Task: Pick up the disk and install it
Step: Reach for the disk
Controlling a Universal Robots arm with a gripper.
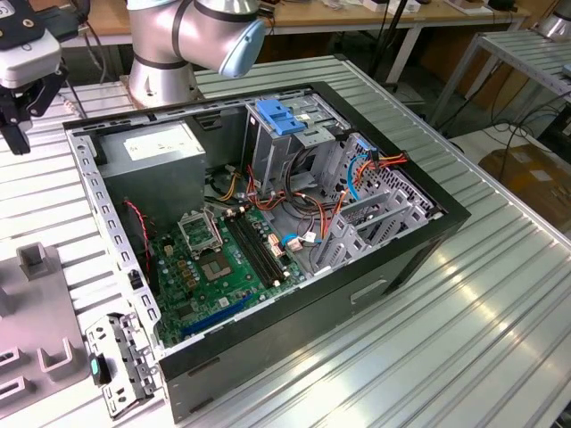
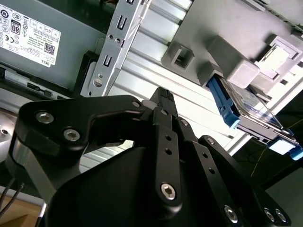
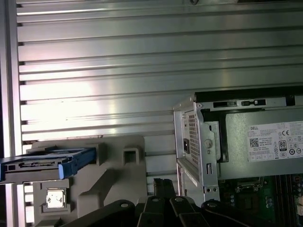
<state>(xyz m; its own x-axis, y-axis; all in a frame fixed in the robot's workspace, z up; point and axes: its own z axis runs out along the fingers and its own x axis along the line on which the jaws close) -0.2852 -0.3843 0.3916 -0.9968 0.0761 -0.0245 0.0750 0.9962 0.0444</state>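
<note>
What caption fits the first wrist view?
The disk sits in a grey fixture beside the open computer case.

Robotics lab or assembly workshop. Ribbed aluminium worktable; robot arm mounted at far edge; opened desktop computer case with bare motherboard; grey moulded fixture; wooden benches with trailing cables behind.

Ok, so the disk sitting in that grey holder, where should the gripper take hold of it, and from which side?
Probably take the disk across its two broad faces, on the part sticking out of the grey holder, coming in from its free end. It seems to stand on edge there as a thin slab, with blue rails along its narrow edges.
</note>
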